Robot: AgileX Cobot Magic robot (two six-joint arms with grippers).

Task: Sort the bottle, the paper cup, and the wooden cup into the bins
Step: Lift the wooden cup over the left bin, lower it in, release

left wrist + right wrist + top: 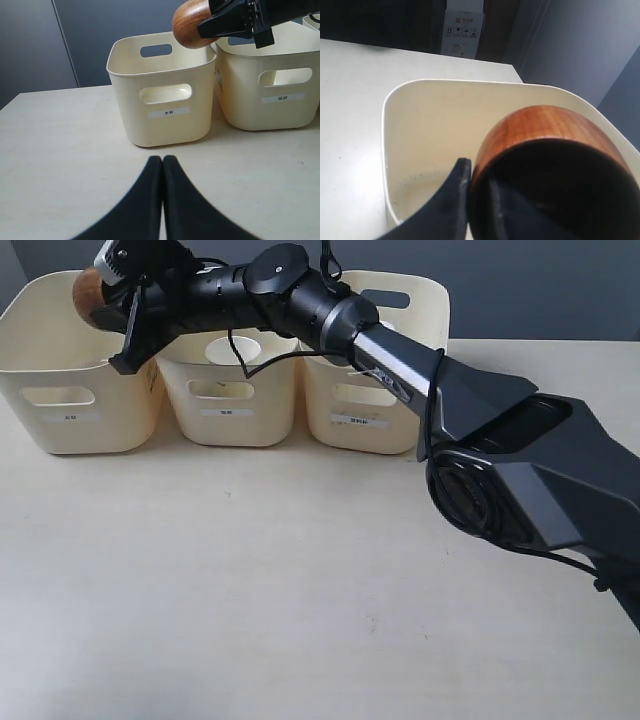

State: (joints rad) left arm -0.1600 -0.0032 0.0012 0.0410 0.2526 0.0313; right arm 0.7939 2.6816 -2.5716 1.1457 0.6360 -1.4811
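closest to the lens, the right arm's bulky black casing (520,480) runs out of the exterior view and is cut off by the frame edge. at the arm's far end the right gripper (118,302) is clamped on the wall of the wooden cup (88,290), one finger inside the mouth and one outside. the cup hangs in the air tipped on its side. right below the hand sits the open left bin (45,370). its inner wall and part of its floor show past the cup, and the cup is clear of the rim. beside the hand, toward its own arm, stand the middle bin (230,400) and the right bin (350,405), both partly hidden by the arm. a pale round rim (236,343) inside the middle one is too covered to name. the left gripper (162,200) is pressed closed on nothing, high over the table (250,590), with open tabletop between it and the bins.
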